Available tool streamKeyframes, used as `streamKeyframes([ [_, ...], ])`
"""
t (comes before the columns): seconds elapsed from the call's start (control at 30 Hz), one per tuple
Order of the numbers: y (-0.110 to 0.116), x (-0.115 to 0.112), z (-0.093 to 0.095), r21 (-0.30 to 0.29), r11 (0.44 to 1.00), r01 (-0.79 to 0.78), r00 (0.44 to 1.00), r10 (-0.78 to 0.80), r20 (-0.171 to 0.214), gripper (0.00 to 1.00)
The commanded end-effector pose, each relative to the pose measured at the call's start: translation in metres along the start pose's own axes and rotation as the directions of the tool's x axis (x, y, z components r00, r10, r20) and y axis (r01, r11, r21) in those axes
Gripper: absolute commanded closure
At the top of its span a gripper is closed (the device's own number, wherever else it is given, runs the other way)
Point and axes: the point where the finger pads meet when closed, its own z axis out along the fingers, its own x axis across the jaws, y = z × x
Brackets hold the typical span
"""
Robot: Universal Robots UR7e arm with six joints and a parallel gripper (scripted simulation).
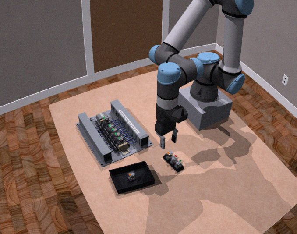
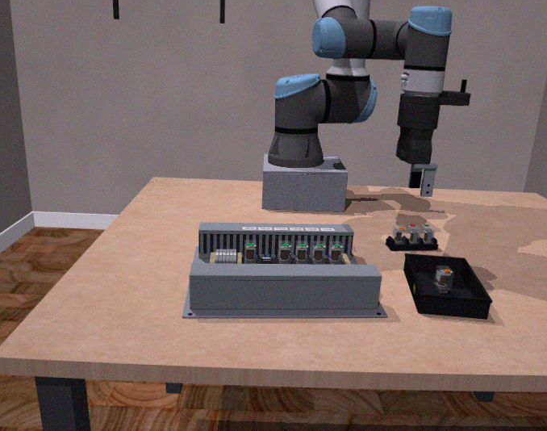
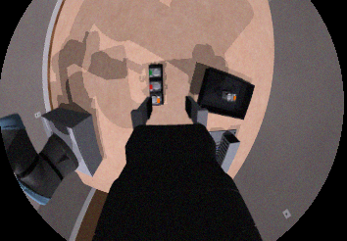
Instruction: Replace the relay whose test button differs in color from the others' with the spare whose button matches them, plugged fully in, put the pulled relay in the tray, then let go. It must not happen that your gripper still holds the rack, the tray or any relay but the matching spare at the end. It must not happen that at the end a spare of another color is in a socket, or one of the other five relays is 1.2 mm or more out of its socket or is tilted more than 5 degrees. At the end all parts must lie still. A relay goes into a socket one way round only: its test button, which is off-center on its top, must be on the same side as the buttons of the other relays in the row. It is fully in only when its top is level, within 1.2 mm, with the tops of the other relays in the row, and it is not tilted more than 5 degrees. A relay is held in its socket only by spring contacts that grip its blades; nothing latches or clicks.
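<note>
Above the spare holder (image 1: 178,168) (image 2: 411,246) (image 3: 151,78), the wide-open, empty claw (image 1: 168,142) (image 2: 421,186) (image 3: 169,103) should centre squarely over the green-buttoned spare (image 1: 177,163) (image 2: 427,235) (image 3: 156,72) before descending straight.

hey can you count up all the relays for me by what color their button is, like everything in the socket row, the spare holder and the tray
Green buttons: 6, five in the row, one spare
Orange buttons: 2
Red buttons: 1
Total: 9 relays
</note>
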Motion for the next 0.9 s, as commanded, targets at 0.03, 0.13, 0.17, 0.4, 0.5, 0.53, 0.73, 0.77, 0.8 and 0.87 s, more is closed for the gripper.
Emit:
streamKeyframes([
  [0.03, -0.003, -0.04, -0.006, 0.0, 1.0, 0.0, 1.0, 0.0, -0.001, 0.0],
  [0.13, -0.004, -0.05, -0.008, 0.0, 1.0, 0.0, 1.0, 0.0, -0.001, 0.0],
  [0.17, -0.004, -0.05, -0.008, 0.0, 1.0, 0.0, 1.0, 0.0, -0.001, 0.0],
  [0.4, -0.004, -0.05, -0.008, 0.0, 1.0, 0.0, 1.0, 0.0, -0.001, 0.0],
  [0.5, -0.004, -0.047, -0.007, 0.0, 1.0, 0.0, 1.0, 0.0, -0.001, 0.0],
  [0.53, -0.003, -0.045, -0.007, 0.0, 1.0, 0.0, 1.0, 0.0, -0.001, 0.0],
  [0.73, -0.003, -0.041, -0.007, 0.0, 1.0, 0.0, 1.0, 0.0, 0.0, 0.0],
  [0.77, -0.003, -0.041, -0.007, 0.0, 1.0, 0.0, 1.0, 0.0, 0.0, 0.0],
  [0.8, -0.003, -0.041, -0.007, 0.0, 1.0, 0.0, 1.0, 0.0, 0.0, 0.0],
  [0.87, -0.003, -0.041, -0.007, 0.0, 1.0, 0.0, 1.0, 0.0, 0.0, 0.0],
])
